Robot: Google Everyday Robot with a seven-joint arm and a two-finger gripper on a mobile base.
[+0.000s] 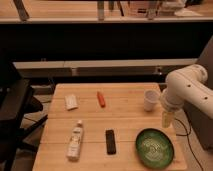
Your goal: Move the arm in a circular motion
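Observation:
The arm (186, 86) is glossy white with thick rounded segments and reaches in from the right edge over the wooden table (90, 117). It bends down to a pale tapered gripper (167, 119) that points at the tabletop. The gripper hangs just right of a small white cup (150, 100) and above the far rim of a green bowl (155, 147). Nothing shows in the gripper.
On the table lie a red-orange stick (101, 98), a white packet (71, 102), a white bottle on its side (75, 141) and a black bar (110, 141). A dark chair (15, 115) stands to the left. A low shelf (100, 64) runs behind the table.

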